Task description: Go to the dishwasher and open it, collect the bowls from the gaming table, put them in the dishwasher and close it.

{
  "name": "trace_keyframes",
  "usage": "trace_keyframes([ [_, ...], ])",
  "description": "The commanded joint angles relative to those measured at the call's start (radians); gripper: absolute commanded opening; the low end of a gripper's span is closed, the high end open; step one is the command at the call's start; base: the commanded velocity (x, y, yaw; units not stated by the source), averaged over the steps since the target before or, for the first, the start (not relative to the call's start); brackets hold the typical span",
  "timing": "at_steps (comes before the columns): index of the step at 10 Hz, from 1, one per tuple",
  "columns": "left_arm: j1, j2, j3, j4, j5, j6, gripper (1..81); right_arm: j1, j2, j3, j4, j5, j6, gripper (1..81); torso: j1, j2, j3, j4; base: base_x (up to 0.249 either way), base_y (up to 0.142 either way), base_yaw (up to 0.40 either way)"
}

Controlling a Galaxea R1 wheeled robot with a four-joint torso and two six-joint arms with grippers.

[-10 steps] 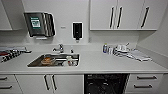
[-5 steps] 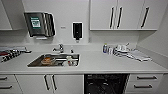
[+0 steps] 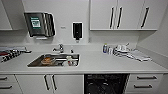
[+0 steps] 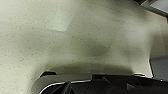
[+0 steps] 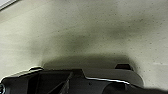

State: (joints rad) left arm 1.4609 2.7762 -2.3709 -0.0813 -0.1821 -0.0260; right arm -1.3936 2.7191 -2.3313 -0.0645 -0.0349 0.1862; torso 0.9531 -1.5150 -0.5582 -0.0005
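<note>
While I face the kitchen counter [image 3: 100,63], the dishwasher [image 3: 105,83] sits straight ahead and below, under the worktop, between white cupboard doors [image 3: 50,83] on one side and drawers [image 3: 145,82] on the other. Its bay shows dark, with what looks like rack wire inside; I cannot tell where its door lies. Above and beside it the steel sink [image 3: 53,60] is sunk into the counter, with something orange-brown [image 3: 47,60] and a pale cup-like thing [image 3: 69,60] lying in it and the tap [image 3: 60,47] behind. On the wall hang a paper towel dispenser [image 3: 40,23] and a black soap dispenser [image 3: 77,30]. Farther along the counter stand a small bottle [image 3: 105,48] and a cluster of pale crockery [image 3: 122,48], with a cloth [image 3: 138,55] spread near them. Dark utensils [image 3: 11,53] lie at the far end on my left side. Upper cabinets [image 3: 117,15] with black handles hang above.

Both my wrist cameras look down on speckled pale floor [image 4: 75,37], with my own dark plate along the edge. Whether my left or right jaws are open or closed, I cannot tell.
</note>
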Motion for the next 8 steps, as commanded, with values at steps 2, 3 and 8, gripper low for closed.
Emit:
trace_keyframes([
  [2, -0.053, 0.008, -0.027, 0.008, 0.046, 0.004, 81.1, 0.017, 0.066, -0.101, -0.044, -0.033, -0.008, 81.1, 0.0, 0.0, 0.0, 0.0, 0.0, 0.0, 0.0],
  [3, -0.052, 0.008, -0.028, 0.008, 0.044, 0.004, 81.1, 0.015, 0.075, -0.106, -0.054, -0.033, -0.008, 81.1, -0.064, 0.1, 0.0, 0.0, 0.0, 0.0, 0.0],
  [8, -0.05, 0.011, -0.028, 0.008, 0.044, 0.006, 81.1, -0.008, 0.17, -0.244, -0.078, -0.033, -0.01, 81.1, -0.125, 0.194, 0.0, 0.0, 0.0, 0.0, 0.0],
])
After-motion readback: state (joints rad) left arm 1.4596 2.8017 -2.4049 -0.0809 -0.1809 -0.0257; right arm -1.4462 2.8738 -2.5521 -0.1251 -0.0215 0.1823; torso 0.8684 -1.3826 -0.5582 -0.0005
